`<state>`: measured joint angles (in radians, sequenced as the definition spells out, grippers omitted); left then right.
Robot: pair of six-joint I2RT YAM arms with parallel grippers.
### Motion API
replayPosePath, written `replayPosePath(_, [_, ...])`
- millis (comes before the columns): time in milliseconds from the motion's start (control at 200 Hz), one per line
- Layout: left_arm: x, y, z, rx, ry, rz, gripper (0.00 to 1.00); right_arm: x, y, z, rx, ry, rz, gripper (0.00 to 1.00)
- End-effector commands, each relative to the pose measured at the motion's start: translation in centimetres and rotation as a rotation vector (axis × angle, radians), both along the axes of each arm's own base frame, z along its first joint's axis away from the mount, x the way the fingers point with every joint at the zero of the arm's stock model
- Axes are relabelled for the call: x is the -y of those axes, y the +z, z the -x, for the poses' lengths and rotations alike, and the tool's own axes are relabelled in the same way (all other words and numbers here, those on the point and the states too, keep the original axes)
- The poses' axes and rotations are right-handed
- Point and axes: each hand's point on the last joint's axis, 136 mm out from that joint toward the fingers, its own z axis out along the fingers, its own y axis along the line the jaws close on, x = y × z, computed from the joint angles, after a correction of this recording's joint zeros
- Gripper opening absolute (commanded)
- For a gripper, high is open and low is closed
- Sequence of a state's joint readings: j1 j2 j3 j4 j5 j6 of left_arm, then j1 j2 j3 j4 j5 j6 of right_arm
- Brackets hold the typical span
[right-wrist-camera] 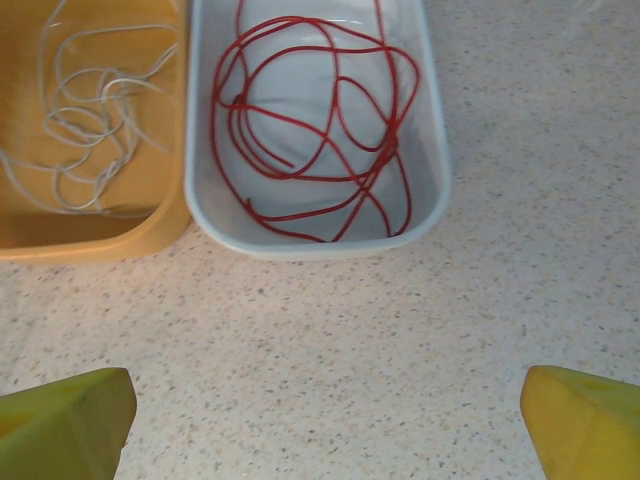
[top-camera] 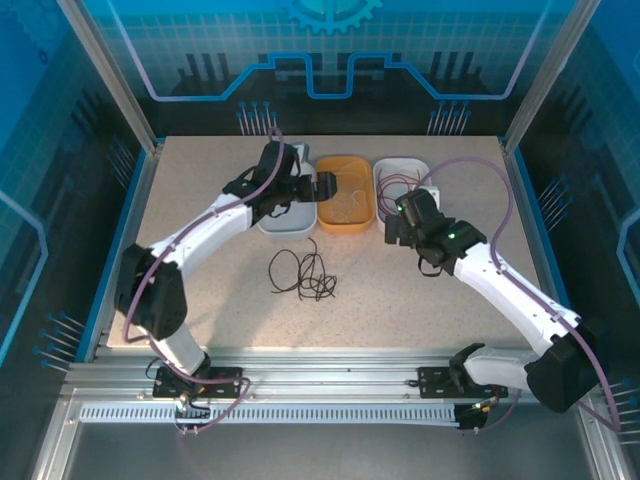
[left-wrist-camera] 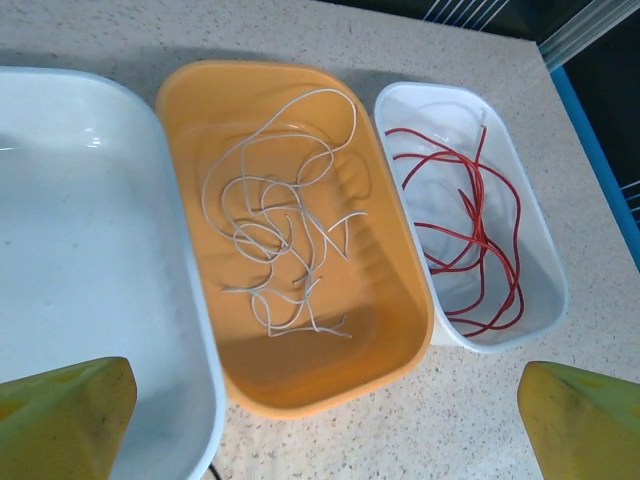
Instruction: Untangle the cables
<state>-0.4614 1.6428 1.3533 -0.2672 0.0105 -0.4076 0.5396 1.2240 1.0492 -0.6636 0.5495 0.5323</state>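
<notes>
Three trays stand in a row at the far side of the counter (top-camera: pixel 430 290): a pale grey tray (left-wrist-camera: pixel 70 260) on the left, an orange tray (left-wrist-camera: pixel 330 365) in the middle and a white tray (left-wrist-camera: pixel 545 300) on the right. They sit close side by side, long sides facing. Purple hoses (top-camera: pixel 505 215) run along both my arms, and blue panels wall the counter in.

My left jaws hang above the near ends of the trays, spread wide with nothing between them. One yellow fingertip (left-wrist-camera: pixel 65 425) is over the grey tray and the other is over bare counter in front of the white tray. My right jaws are just as wide and hold nothing. They hover over bare counter just in front of the white tray.

The pale cable (left-wrist-camera: pixel 285 240) lies inside the orange tray, a thin whitish wire curled in loose overlapping loops. The red cable (left-wrist-camera: pixel 470 240) lies inside the white tray, coiled in several wide loops that cross each other.

The black cable (top-camera: pixel 305 272) rests on the open counter between my two arms, mostly in front of the grey tray and apart from it. It is a thin wire: a bigger loop on the left, a tighter snarl on the right. Neither arm touches it.
</notes>
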Motion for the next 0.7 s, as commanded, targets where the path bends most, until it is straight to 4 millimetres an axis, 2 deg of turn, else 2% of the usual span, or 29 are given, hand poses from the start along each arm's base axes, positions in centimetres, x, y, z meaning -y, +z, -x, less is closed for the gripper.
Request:
replayPosePath(0, [-1.6, 0.0, 1.4, 0.024, 0.056, 0.005, 0.99, -1.7, 0.8, -0.1, 0.027, 0.027, -0.042, 1.00])
replayPosePath(150, [-3.6, 0.0, 3.9, 0.031, 0.096, -0.005, 0.99, -3.6, 0.4, 0.1, 0.015, 0.077, -0.060, 1.00])
replayPosePath(335, [-5.3, -1.3, 7.1, -0.001, 0.123, 0.006, 0.99, -6.0, -0.7, 0.9, -0.042, 0.135, -0.048, 1.00])
replayPosePath(445, [-6.4, -2.8, 9.2, -0.032, 0.136, 0.001, 0.99, -8.1, -1.1, 1.7, -0.070, 0.183, -0.072, 0.98])
replayPosePath(695, [-9.8, -7.2, 12.9, -0.122, 0.238, -0.050, 0.99, -12.9, -3.7, 4.6, -0.187, 0.298, -0.167, 0.82])
